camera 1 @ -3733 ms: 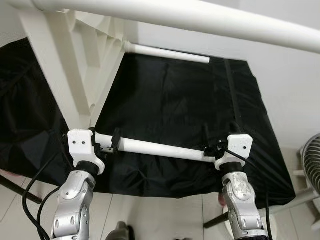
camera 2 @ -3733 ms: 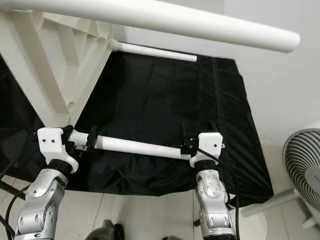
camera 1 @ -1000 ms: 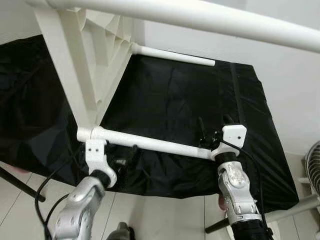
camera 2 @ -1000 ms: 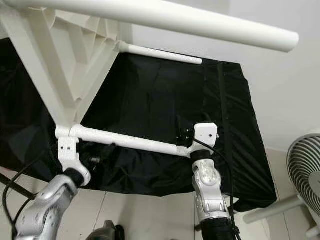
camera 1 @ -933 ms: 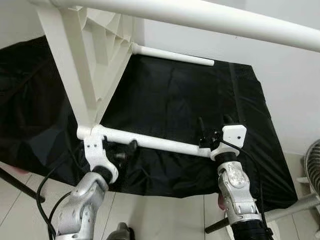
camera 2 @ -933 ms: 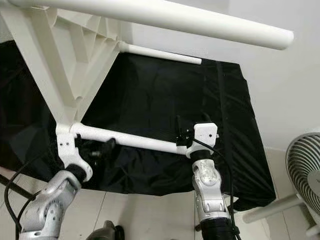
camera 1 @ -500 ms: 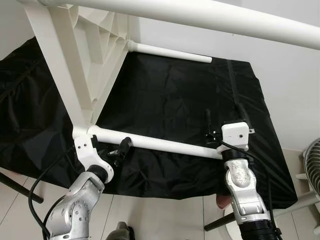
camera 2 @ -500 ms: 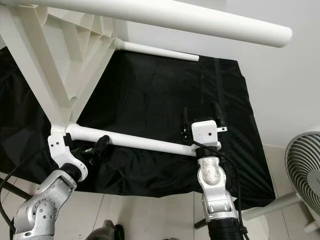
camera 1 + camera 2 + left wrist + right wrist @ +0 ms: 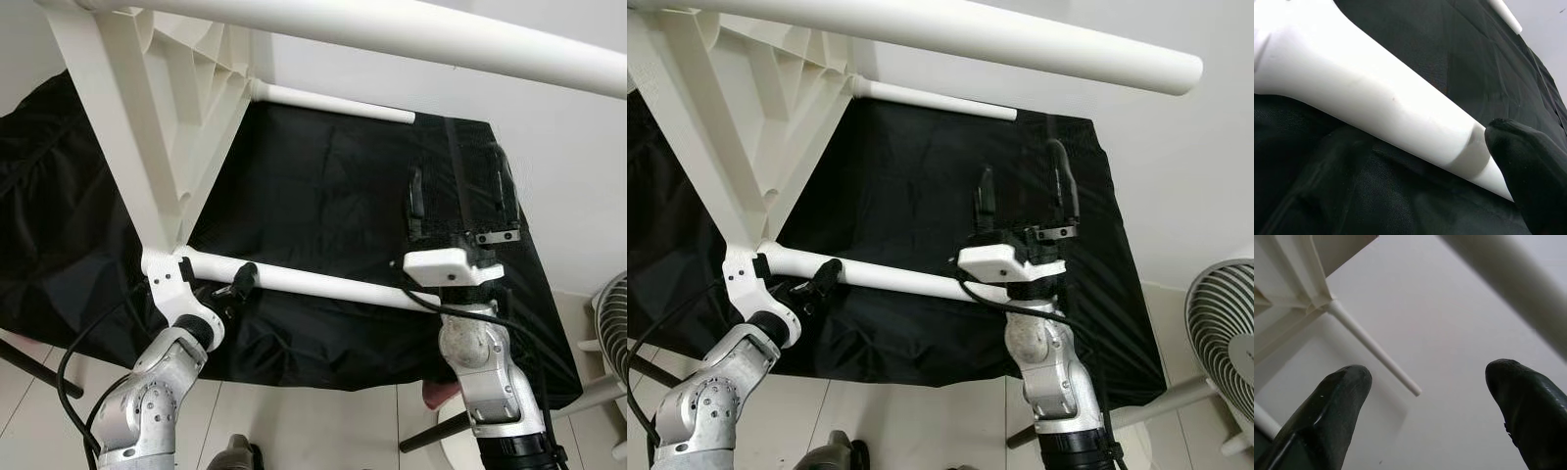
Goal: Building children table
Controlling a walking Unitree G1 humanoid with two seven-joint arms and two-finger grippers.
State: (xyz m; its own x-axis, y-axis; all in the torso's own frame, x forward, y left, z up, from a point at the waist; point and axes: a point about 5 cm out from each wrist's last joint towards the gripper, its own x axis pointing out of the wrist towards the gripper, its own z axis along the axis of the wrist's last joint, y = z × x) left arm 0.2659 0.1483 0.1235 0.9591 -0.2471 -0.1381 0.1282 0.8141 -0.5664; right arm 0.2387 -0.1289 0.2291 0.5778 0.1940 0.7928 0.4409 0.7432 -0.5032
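Two long white legs (image 9: 323,284) jut from the upturned table frame (image 9: 147,117) over black cloth (image 9: 323,196), bare toward its right edge. Left gripper (image 9: 230,291) still clamps the near leg; right gripper (image 9: 1024,201) has let go, fingers spread, raised.

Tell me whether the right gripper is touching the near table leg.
Apart: in the left eye view the right gripper points up, open, its fingers above the leg.

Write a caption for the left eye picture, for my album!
Robot's left hand holds a white table leg over black cloth, while the right hand points up, open.
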